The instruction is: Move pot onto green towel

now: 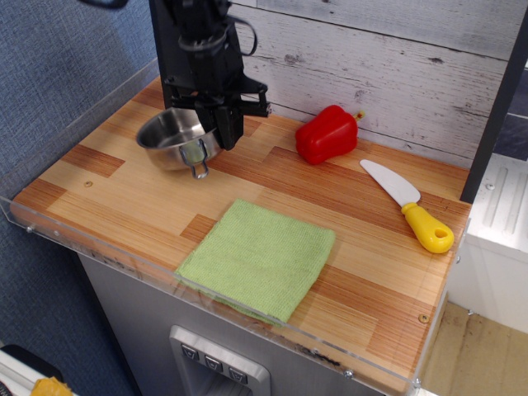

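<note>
A mock kitchen set up for robot trials — a wood-plank counter fenced by a clear acrylic rim, backed by a whitewashed board wall. On it, a toy red pepper and a yellow-handled plastic knife — play food.

Black arm descends from top edge, near-vertical, wrist cabling looped at right. Gripper points downward, jaws closed on pot rim, which sits between fingers. One finger visible outside rim; other finger hidden behind it.
</note>
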`<state>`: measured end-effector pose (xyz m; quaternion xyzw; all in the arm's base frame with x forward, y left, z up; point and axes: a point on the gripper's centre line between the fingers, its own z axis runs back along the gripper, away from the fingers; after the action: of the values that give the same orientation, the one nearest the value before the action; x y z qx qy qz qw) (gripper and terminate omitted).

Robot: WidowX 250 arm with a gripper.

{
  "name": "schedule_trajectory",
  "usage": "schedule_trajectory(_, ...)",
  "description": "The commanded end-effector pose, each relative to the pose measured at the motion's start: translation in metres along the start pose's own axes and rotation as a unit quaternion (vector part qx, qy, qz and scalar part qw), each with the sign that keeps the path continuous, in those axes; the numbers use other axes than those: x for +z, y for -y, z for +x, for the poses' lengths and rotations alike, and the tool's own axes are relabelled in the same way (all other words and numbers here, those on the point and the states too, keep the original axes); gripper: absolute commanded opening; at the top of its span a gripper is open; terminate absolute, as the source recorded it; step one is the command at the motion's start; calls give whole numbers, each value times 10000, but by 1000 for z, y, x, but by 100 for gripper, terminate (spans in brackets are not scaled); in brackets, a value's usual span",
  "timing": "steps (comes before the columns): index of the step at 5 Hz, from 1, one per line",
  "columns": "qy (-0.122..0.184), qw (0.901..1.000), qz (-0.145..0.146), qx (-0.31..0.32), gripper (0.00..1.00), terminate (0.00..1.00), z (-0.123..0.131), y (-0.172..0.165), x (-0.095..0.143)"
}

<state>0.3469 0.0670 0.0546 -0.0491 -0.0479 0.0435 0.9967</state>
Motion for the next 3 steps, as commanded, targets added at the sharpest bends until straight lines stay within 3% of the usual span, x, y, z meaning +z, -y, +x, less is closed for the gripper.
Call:
schedule_trajectory(1, 196, 9998, -25, 6, 0, 0, -17, 43, 44)
schedule_trajectory(3, 258, 9986, 9, -454, 0, 0, -63, 103, 26)
